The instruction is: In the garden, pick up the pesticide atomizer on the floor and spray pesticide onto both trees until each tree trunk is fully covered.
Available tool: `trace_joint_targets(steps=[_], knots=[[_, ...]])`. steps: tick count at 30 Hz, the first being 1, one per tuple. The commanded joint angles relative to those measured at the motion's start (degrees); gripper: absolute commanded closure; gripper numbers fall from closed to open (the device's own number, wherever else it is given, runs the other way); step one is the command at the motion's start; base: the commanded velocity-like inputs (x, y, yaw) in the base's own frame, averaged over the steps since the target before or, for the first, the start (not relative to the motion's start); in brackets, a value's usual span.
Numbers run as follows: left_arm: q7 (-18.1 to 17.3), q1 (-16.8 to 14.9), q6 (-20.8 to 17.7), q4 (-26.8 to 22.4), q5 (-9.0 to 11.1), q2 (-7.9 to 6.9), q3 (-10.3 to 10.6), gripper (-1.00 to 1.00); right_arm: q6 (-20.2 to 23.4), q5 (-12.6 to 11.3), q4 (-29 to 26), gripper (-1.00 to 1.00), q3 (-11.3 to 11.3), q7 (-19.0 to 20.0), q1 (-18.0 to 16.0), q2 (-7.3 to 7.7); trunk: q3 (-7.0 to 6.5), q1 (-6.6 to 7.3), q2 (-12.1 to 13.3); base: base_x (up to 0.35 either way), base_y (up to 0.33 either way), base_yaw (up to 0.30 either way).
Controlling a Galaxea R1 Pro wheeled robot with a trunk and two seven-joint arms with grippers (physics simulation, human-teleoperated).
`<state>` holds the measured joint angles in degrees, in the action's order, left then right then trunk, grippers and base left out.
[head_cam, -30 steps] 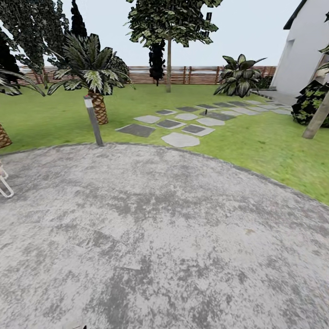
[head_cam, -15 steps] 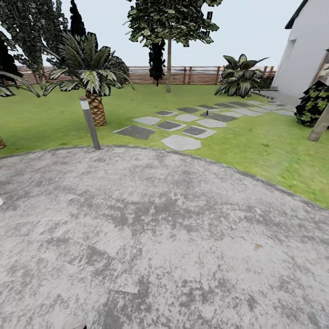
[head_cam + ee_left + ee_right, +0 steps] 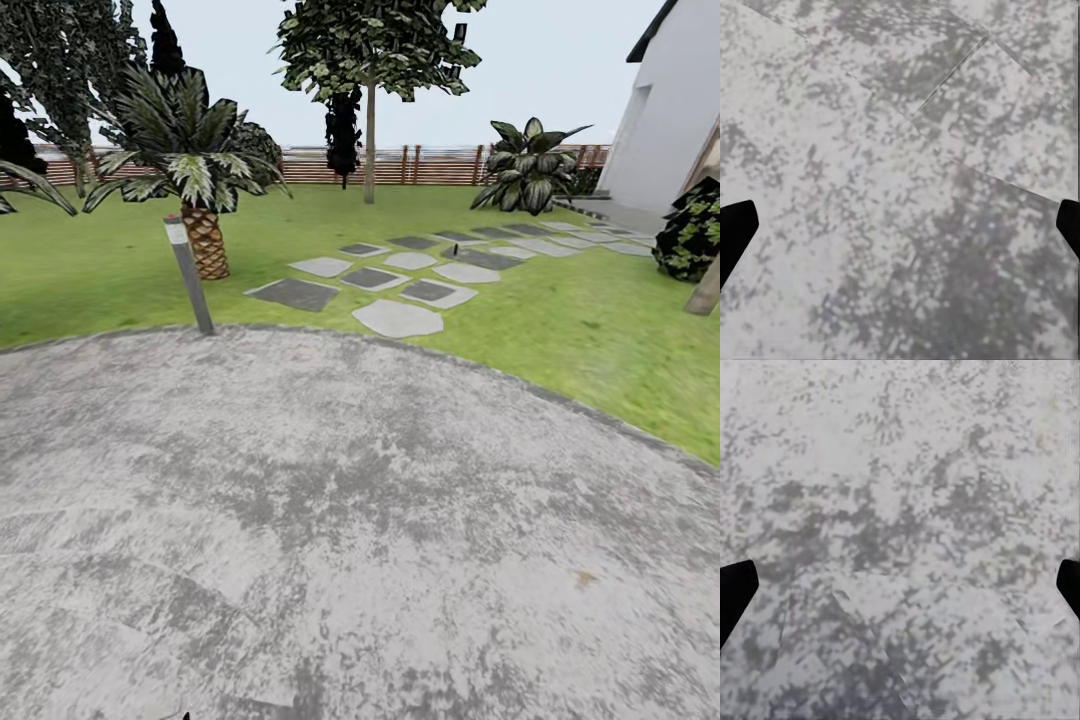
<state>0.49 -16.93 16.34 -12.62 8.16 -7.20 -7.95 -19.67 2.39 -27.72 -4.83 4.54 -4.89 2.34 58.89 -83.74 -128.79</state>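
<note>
The garden lawn (image 3: 580, 320) lies beyond the mottled grey paving under me, with grey stone slabs (image 3: 398, 318) running toward the brown slat fence (image 3: 425, 165). One tall tree (image 3: 369, 150) with a dark leafy crown stands at the far middle. A pale slanted tree trunk (image 3: 706, 290) shows at the right edge. A small dark object (image 3: 452, 247) stands among the far slabs, too small to identify. My left gripper (image 3: 900, 232) is open over bare paving, as is my right gripper (image 3: 900, 592), each with dark fingertips (image 3: 735, 229) far apart.
A short palm (image 3: 205, 240) with a scaled trunk stands left on the grass, and a slim grey post (image 3: 190, 275) leans at the paving's edge. A broad-leaf plant (image 3: 528, 165), a dark bush (image 3: 690, 235) and a white house wall (image 3: 665, 110) are at the right.
The whole head view has shifted, so the camera moved. The post and palm drifted left, the right trunk slid toward the edge, and a white frame at the left edge left the view.
</note>
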Motion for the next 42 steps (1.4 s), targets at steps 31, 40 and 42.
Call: trace_joint_targets(steps=[31,40,42], knots=[[0.04,-0.03,0.18,0.05,0.54,-0.01,0.22,-1.0,-0.19,0.33,0.13,-1.0,-0.44,0.47,-0.03,-0.05,0.05,-0.02,-0.01,0.339,0.0,0.0],[0.04,-0.03,0.18,0.05,0.49,-0.01,0.22,-1.0,-0.19,0.33,0.13,-1.0,-0.44,0.47,-0.03,-0.05,0.05,-0.02,-0.01,0.339,0.0,0.0],[0.04,-0.03,0.18,0.05,0.49,-0.01,0.22,-1.0,-0.19,0.33,0.13,-1.0,-0.44,0.47,-0.03,-0.05,0.05,-0.02,-0.01,0.339,0.0,0.0]])
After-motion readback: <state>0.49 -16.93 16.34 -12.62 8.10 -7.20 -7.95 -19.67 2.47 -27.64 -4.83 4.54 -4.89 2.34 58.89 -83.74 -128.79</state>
